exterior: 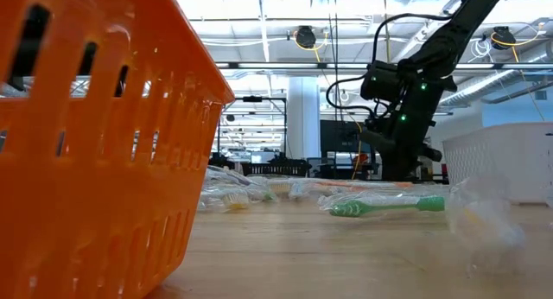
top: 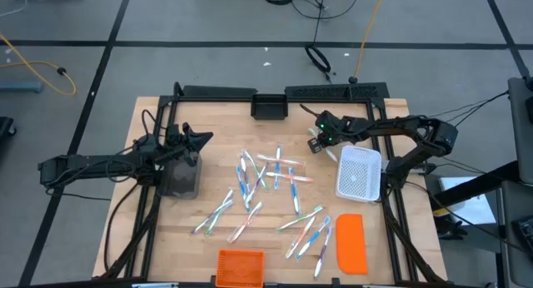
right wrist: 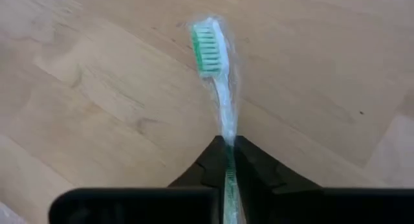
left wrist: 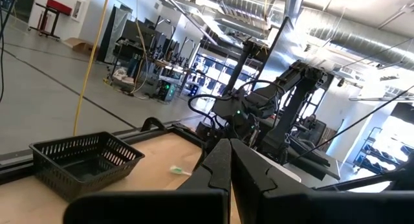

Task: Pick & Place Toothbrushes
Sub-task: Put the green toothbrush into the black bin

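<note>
Many toothbrushes (top: 275,184) lie scattered over the middle of the wooden bench (top: 158,238) in the high view, some crossing one another. The left gripper (top: 200,139) sits beside a dark bin (top: 180,178) at the bench's left; the right gripper (top: 319,138) is near the far edge, just beside the white mesh basket (top: 359,173). A black basket (top: 269,106) stands at the far edge, an orange basket (top: 241,267) at the near edge, and a flat orange lid (top: 351,243) lies near the right corner. Low view: the orange basket (exterior: 95,143) fills the left side; a green toothbrush (exterior: 384,206) in clear wrap lies flat on the bench, with more wrapped ones behind it, and the right arm (exterior: 406,100) stands beyond. Left wrist view: the left gripper's fingers (left wrist: 220,169) are pressed together with nothing between them, above the bench; the black basket (left wrist: 84,160) is ahead. Right wrist view: the right gripper (right wrist: 228,149) has its fingers closed on the handle of a green-bristled toothbrush (right wrist: 213,75) in clear wrap, head pointing away from the fingers, over bare wood.
</note>
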`<act>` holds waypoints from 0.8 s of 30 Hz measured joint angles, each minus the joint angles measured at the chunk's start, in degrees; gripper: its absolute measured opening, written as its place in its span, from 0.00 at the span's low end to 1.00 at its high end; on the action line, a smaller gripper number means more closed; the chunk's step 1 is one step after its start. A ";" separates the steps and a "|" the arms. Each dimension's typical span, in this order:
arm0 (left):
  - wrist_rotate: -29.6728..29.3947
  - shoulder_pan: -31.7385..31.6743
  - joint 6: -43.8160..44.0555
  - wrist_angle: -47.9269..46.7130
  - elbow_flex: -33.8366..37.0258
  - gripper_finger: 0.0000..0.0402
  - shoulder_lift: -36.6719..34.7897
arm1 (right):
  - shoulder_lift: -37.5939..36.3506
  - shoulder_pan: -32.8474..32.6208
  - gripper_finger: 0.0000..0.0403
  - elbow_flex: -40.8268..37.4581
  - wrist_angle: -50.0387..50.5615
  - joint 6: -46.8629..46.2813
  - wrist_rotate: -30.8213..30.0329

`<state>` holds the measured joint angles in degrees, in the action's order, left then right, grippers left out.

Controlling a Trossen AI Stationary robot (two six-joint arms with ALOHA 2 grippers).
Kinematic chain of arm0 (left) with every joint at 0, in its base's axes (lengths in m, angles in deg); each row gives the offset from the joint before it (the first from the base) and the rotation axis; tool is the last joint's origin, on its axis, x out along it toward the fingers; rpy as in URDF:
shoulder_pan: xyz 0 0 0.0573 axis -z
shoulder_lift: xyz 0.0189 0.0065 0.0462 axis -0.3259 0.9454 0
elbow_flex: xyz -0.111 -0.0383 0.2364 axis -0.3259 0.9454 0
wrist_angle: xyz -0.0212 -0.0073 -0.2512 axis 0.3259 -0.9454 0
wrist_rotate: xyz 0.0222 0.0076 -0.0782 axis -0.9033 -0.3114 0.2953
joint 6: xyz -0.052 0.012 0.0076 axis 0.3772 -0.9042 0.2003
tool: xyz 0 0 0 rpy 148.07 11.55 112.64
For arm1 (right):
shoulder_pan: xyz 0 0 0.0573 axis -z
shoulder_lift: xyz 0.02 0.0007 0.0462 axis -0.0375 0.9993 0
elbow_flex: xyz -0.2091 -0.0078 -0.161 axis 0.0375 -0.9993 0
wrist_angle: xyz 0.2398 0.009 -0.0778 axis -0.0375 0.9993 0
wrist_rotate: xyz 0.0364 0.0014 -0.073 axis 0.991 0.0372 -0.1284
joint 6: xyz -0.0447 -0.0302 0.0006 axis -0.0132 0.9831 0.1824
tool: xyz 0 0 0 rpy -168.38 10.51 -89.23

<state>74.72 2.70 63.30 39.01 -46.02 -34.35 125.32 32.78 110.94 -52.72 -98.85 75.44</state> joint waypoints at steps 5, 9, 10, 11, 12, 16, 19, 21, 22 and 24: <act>0.00 -0.02 0.00 -0.01 0.00 0.01 0.00 | -0.67 0.00 0.00 -0.07 -3.90 1.25 2.81; 0.00 0.00 -0.01 -0.02 0.00 0.01 0.00 | -2.57 -0.08 0.00 -0.05 -8.90 1.89 6.48; 0.00 -0.01 0.03 -0.02 0.00 0.01 0.00 | -3.11 -0.07 0.00 -0.04 -9.49 2.03 6.99; 0.00 -0.02 0.05 -0.02 0.00 0.01 0.00 | -3.66 -0.07 0.00 -0.05 -9.93 2.38 7.29; 0.00 -0.02 0.04 -0.01 0.00 0.01 0.00 | -4.23 -0.10 0.00 -0.09 -10.62 2.53 7.51; 0.00 0.01 0.18 0.11 0.00 0.01 0.00 | -6.97 -0.85 0.00 -0.09 -14.55 2.77 9.94; -1.16 -0.01 1.76 0.43 0.00 0.01 0.00 | -8.64 -2.10 0.00 -0.09 -18.87 3.17 11.81; -1.65 -0.02 3.06 1.16 0.00 0.01 0.00 | -9.68 -3.14 0.00 -0.03 -22.90 3.18 12.80; -1.70 0.01 3.32 1.69 0.00 0.01 0.00 | -10.17 -3.63 0.00 -0.02 -24.69 3.21 13.19; -1.47 0.01 3.63 3.07 0.00 0.01 0.00 | -10.84 -4.90 0.00 -0.02 -28.24 3.29 13.26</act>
<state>73.25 2.70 66.92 42.08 -46.02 -34.35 114.48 27.88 110.92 -80.96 -95.56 88.70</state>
